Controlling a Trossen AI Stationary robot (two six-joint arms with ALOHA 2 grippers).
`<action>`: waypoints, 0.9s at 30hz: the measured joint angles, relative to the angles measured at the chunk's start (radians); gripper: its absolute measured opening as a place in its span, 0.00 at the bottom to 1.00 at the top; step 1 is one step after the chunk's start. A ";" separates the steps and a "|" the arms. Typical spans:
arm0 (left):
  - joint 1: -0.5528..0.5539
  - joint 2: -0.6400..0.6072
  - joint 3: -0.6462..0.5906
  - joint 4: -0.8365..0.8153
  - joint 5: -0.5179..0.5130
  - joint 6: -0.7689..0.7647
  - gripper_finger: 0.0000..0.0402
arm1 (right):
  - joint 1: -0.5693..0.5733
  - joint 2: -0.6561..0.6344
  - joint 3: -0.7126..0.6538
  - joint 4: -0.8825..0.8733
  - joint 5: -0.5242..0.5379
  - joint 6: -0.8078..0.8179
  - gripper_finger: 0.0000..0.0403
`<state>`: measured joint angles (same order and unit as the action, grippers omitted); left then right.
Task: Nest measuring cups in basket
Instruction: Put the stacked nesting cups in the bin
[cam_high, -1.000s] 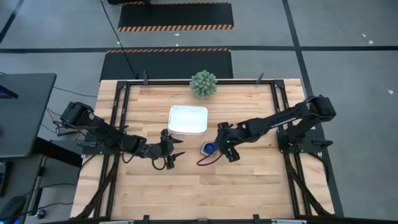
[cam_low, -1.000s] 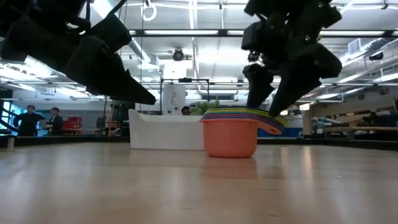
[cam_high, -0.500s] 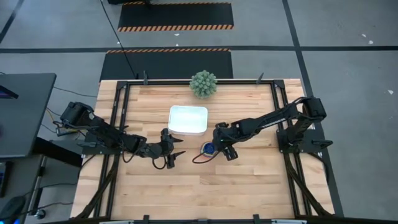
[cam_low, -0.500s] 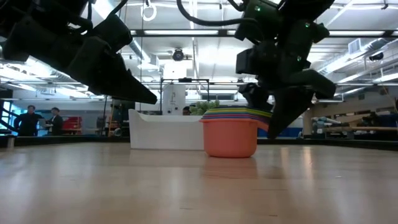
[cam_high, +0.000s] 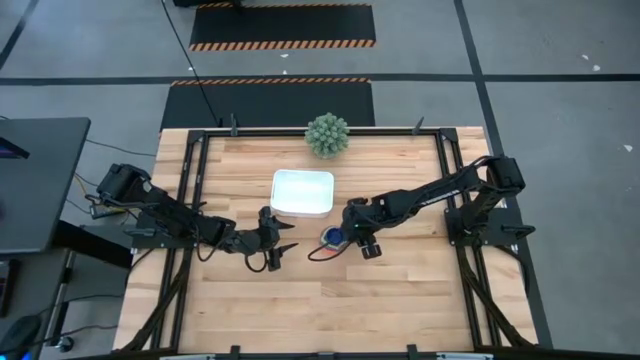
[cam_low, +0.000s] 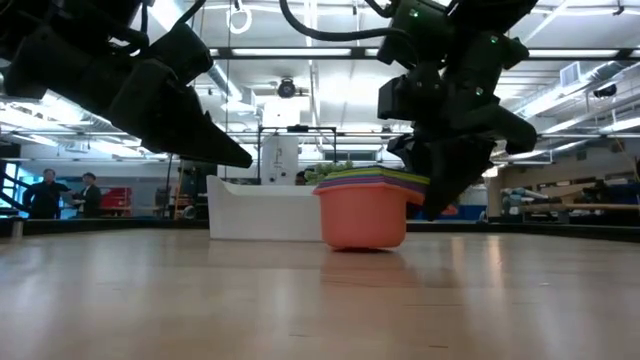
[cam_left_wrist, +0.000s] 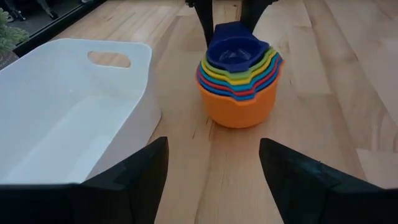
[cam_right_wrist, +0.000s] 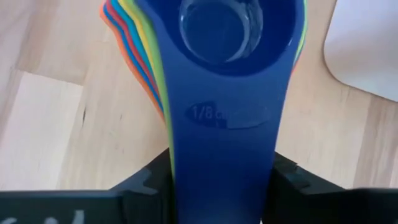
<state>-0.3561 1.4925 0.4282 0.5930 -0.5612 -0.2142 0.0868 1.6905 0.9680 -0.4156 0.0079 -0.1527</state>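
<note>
Nested measuring cups (cam_high: 334, 238) sit on the table (cam_high: 400, 300) just beside the basket (cam_high: 302, 192), not in it. Right gripper (cam_high: 350, 243) has its fingers (cam_right_wrist: 146, 186) pinching the stacked handles; stack looks slightly tilted in low view. Left gripper (cam_high: 284, 249) hovers nearby, fingers spread, holding nothing.

Nested measuring cups (cam_high: 334, 238) stood on the desk (cam_high: 300, 300), just outside the basket (cam_high: 302, 192), toward its front right corner. Plant (cam_high: 327, 135) behind basket. Left end effector (cam_high: 279, 250) left of cups, apart; right end effector (cam_high: 352, 240) at their handles.
</note>
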 joint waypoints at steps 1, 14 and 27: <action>0.000 0.000 0.000 0.000 0.000 0.000 0.64 | 0.000 0.000 0.000 0.000 0.001 0.005 0.40; 0.028 -0.051 0.001 -0.024 -0.037 0.023 0.64 | -0.018 -0.073 -0.001 0.005 0.030 0.019 0.39; 0.055 0.069 0.001 -0.040 0.208 -0.185 0.64 | -0.019 -0.051 -0.002 0.101 0.017 0.048 0.39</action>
<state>-0.3010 1.5618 0.4290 0.5527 -0.3534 -0.3990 0.0681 1.6394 0.9661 -0.3145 0.0250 -0.1043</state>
